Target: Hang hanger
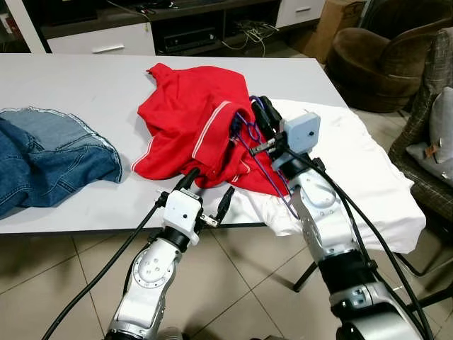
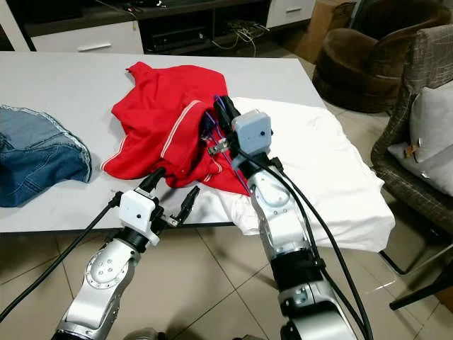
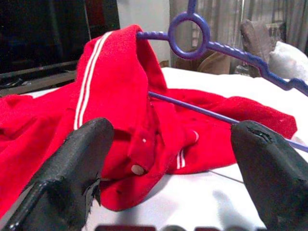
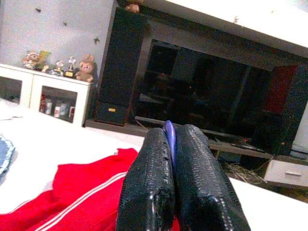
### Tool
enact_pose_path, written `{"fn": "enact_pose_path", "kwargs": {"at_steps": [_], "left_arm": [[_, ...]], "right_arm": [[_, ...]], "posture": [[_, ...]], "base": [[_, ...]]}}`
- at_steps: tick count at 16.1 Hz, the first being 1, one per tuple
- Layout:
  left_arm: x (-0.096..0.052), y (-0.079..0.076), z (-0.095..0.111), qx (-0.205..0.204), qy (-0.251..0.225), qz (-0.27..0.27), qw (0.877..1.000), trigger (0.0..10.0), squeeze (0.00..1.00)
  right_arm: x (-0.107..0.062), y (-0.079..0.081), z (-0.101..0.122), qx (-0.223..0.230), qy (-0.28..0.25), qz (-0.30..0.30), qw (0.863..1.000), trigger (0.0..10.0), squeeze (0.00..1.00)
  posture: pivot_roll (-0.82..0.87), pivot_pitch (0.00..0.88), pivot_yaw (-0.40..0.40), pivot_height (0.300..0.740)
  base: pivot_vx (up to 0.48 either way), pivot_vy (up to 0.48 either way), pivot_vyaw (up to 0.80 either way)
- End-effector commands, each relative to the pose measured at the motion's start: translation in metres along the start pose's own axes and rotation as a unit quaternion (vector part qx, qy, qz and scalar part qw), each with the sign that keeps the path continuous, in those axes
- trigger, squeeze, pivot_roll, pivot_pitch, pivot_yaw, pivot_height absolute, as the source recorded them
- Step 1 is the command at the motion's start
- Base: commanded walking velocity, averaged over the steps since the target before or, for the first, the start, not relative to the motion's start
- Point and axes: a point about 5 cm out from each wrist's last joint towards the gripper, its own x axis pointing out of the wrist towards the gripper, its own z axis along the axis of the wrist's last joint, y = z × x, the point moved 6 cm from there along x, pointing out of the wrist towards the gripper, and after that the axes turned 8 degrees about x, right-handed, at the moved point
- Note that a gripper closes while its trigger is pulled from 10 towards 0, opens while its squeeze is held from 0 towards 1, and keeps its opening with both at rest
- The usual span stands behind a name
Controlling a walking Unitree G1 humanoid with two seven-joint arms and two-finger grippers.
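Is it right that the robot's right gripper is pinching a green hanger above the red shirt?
Not quite: the hanger is purple, not green, as the left wrist view shows. The right gripper does pinch it above the red shirt.

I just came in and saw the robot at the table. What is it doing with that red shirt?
The robot is putting a purple hanger into a red shirt that lies on the white table. Its right gripper is shut on the hanger, holding it up at the shirt's collar. Its left gripper is open at the shirt's near edge, not gripping it yet. The hanger is partly inside the shirt. Blue jeans and a white cloth lie alongside.
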Motion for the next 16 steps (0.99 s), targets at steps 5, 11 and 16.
{"fn": "enact_pose_path", "kwargs": {"at_steps": [5, 11, 16], "left_arm": [[0.008, 0.002, 0.024, 0.048, -0.057, -0.013, 0.997, 10.0, 0.0], [0.037, 0.06, 0.038, 0.18, -0.061, 0.035, 0.981, 10.0, 0.0], [0.062, 0.056, 0.045, 0.12, -0.07, 0.032, 0.99, 10.0, 0.0]], "right_arm": [[0.014, -0.016, 0.029, 0.006, -0.052, -0.024, 0.998, 10.0, 0.0], [0.013, -0.015, 0.048, 0.027, -0.081, -0.022, 0.996, 10.0, 0.0], [0.003, 0.003, 0.056, 0.041, -0.084, 0.016, 0.995, 10.0, 0.0]], "posture": [[0.1, 0.011, -0.023, 0.74], [0.11, 0.011, -0.027, 0.74], [0.09, 0.007, -0.025, 0.74]], "base": [[0.0, 0.0, 0.0], [0.0, 0.0, 0.0], [0.0, 0.0, 0.0]]}}
